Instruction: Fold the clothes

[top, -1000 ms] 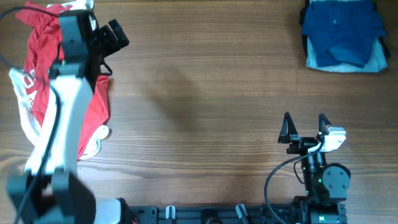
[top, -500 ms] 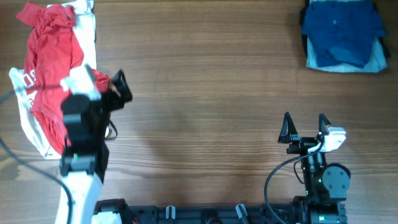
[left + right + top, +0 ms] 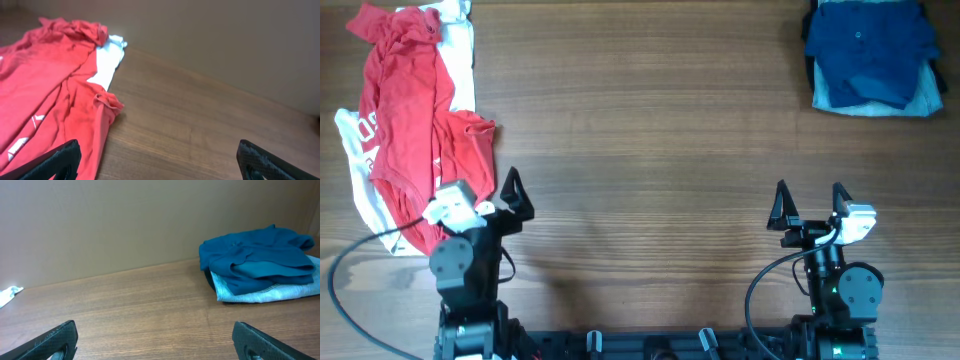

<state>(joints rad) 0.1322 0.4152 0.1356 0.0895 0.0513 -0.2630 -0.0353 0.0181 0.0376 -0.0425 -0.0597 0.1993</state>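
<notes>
Clothes lie in two spots on the brown wooden counter [image 3: 650, 120]. The dark blue shirt [image 3: 865, 45] is in the far right corner, bunched up in a soft heap. It sits on top of light blue jeans [image 3: 925, 98], and the jeans peek out from under it on the near side and the right side. The red shirt [image 3: 410, 120] with white print is spread out and wrinkled on the left side, well apart from the blue one. Some white cloth [image 3: 460, 45] shows beside it at the far end.

The left end effector [image 3: 483, 200] is at the near left, just beside the near end of the red shirt. Its two black fingers are spread wide and hold nothing. The right end effector [image 3: 809, 200] is at the near right, over bare wood, well apart from the dark blue shirt. Its fingers are spread wide too and hold nothing. Both point toward the far side of the counter.
</notes>
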